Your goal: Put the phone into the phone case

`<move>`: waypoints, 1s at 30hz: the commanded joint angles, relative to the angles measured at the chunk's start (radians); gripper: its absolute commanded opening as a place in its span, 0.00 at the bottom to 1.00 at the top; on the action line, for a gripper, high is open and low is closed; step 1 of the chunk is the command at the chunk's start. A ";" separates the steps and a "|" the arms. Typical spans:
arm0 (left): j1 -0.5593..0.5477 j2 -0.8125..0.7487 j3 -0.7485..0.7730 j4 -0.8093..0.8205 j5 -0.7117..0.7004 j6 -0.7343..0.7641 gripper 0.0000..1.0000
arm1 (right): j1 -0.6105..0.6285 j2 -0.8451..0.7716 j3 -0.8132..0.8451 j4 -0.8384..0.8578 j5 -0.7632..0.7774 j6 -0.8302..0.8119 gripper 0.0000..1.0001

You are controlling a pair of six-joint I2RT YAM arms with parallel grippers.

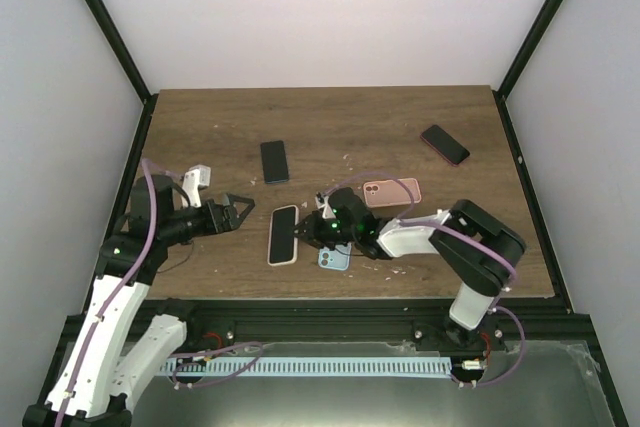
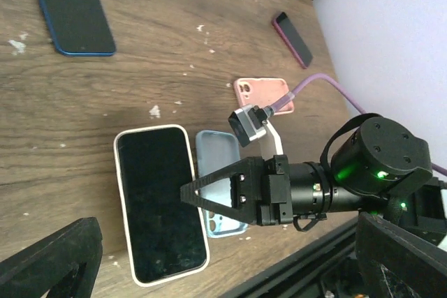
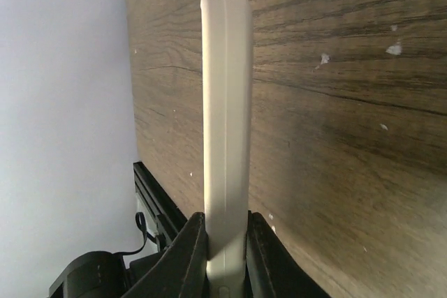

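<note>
A phone (image 1: 284, 234) with a black screen is in a white phone case (image 2: 126, 204) held above the table's front middle. My right gripper (image 1: 305, 230) is shut on that case's right long edge. In the right wrist view the white case (image 3: 225, 102) runs edge-on between the two fingers (image 3: 198, 256), clamped across its thickness. My left gripper (image 1: 238, 210) hangs just left of the phone with its jaws wide open and nothing between them. In the left wrist view its fingers (image 2: 52, 259) frame the phone from both lower corners.
A light blue case (image 1: 335, 259) lies under the right arm, beside the phone. A pink case (image 1: 391, 192) lies behind it. A dark blue phone (image 1: 275, 161) lies further back and a dark red one (image 1: 445, 144) at the back right. The table's front edge (image 1: 300, 297) is close.
</note>
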 commanded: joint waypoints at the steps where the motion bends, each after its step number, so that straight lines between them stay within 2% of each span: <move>1: 0.002 -0.022 0.010 -0.045 -0.081 0.061 1.00 | 0.024 0.061 0.102 0.110 -0.032 0.004 0.11; 9: 0.003 -0.053 -0.040 -0.010 -0.088 0.047 0.98 | 0.035 0.163 0.142 0.095 -0.021 0.016 0.13; 15: 0.003 -0.062 -0.043 -0.021 -0.096 0.047 0.98 | 0.035 0.167 0.117 0.035 0.019 0.013 0.18; 22: 0.003 -0.083 -0.042 -0.028 -0.125 0.043 0.97 | 0.032 0.128 0.175 -0.186 0.110 -0.082 0.37; 30: 0.003 -0.112 -0.043 -0.026 -0.168 0.033 0.97 | 0.030 0.095 0.313 -0.431 0.273 -0.263 0.78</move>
